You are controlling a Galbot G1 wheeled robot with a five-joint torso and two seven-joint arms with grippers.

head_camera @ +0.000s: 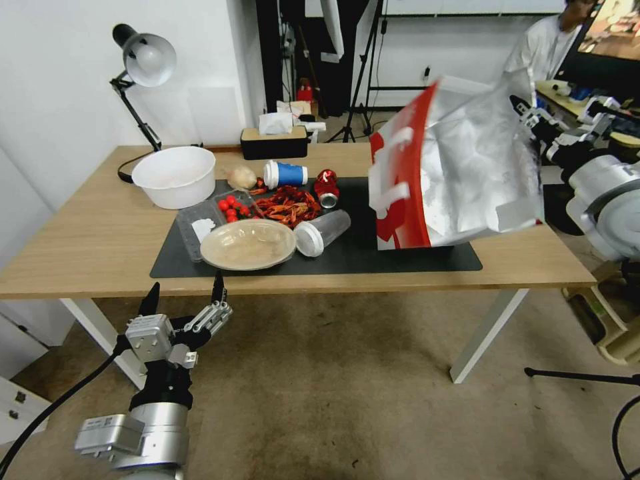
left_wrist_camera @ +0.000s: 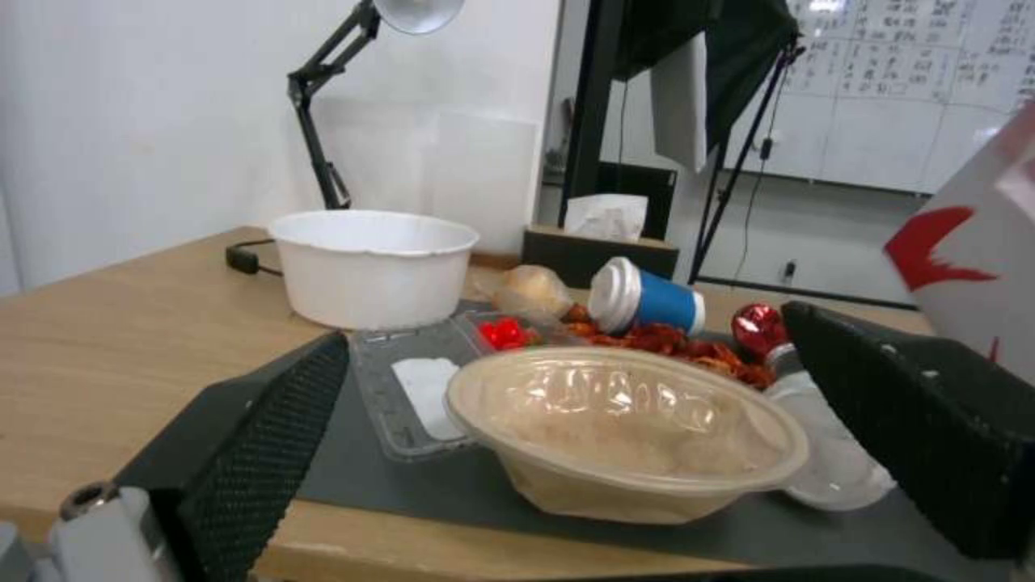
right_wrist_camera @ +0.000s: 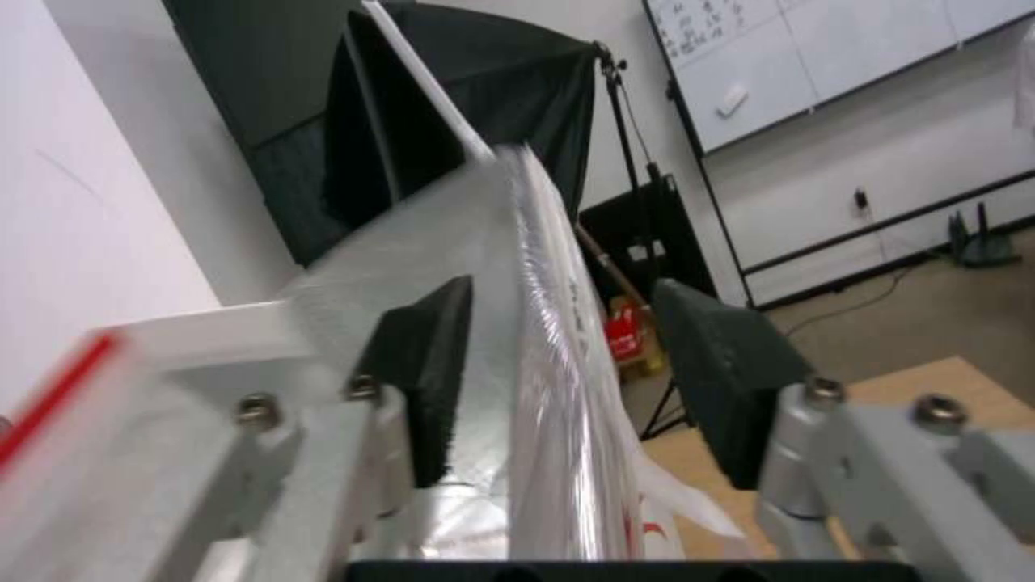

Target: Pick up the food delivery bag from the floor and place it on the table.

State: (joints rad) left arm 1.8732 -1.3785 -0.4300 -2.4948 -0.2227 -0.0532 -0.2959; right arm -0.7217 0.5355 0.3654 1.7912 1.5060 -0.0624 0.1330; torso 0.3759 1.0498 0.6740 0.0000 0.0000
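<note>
The food delivery bag, red and white outside with silver foil lining, stands tilted on the right end of the dark mat on the light-wood table. My right gripper is at the bag's upper right rim. In the right wrist view its gripper is open, with the bag's rim standing between the two pads. My left gripper hangs open and empty just below the table's front edge, over the stained carpet floor. The bag's corner shows in the left wrist view.
On the mat's left half lie a beige lidded bowl, crayfish, a blue cup, a clear cup on its side and a red can. A white bowl, a desk lamp and a tissue box stand behind.
</note>
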